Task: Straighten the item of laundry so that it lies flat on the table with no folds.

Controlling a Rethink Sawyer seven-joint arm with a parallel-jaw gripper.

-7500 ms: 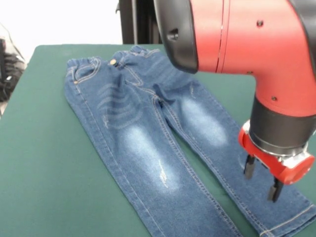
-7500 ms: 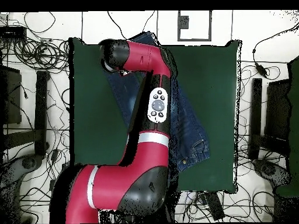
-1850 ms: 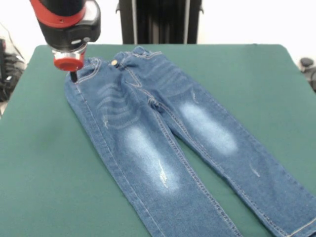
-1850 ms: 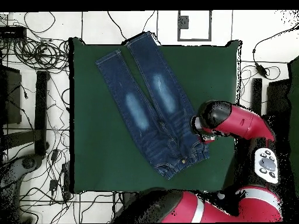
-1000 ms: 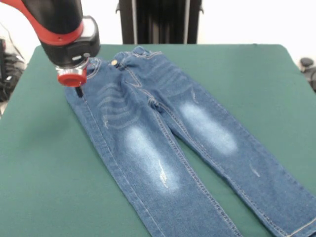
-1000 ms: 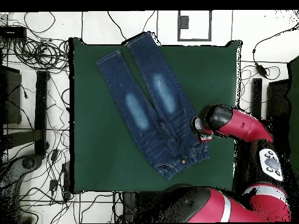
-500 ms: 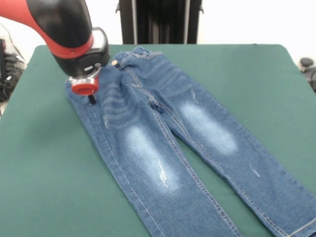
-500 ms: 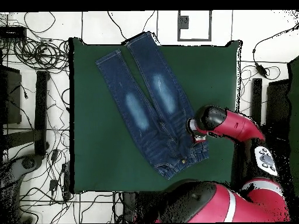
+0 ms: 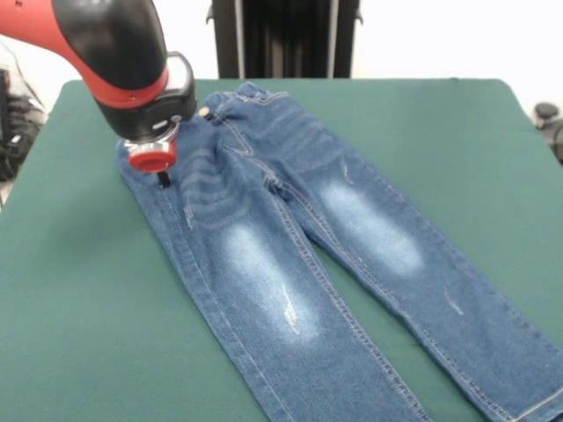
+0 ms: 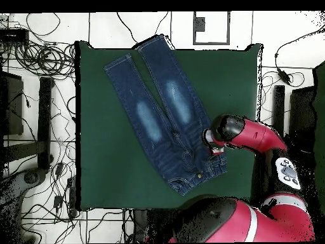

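- The jeans (image 9: pixel 290 237) lie spread on the green table (image 9: pixel 79 290), front side up, both legs stretched out straight and side by side.
- In the front view the waistband sits near the table's far edge, towards the far left corner, and the legs run diagonally down to the near right corner, where the hems pass out of the picture.
- The overhead view shows the whole garment (image 10: pixel 164 108): the hems reach the table edge farthest from the robot's base, one hem just over that edge, and the waistband lies towards the edge nearest the base.
- Only the overhead view shows the table's full outline, with floor and cables (image 10: pixel 38 57) round it.
- The front view gives the denim's detail more clearly: whitish faded patches on both thighs, whisker creases below the waistband, a brass button (image 9: pixel 203 112) and light stitching along the seams.
- The cloth looks mostly flat; small ripples show near the waistband and hip.
- The claw (image 9: pixel 162 178) hangs at the jeans' hip on the side seam by the waistband, under the red wrist ring, its dark tip at or just above the denim.
- Only one dark tip shows, so I cannot tell whether the claw is apart or together.
- In the overhead view the arm's red and black body (image 10: pixel 247 136) covers the claw.
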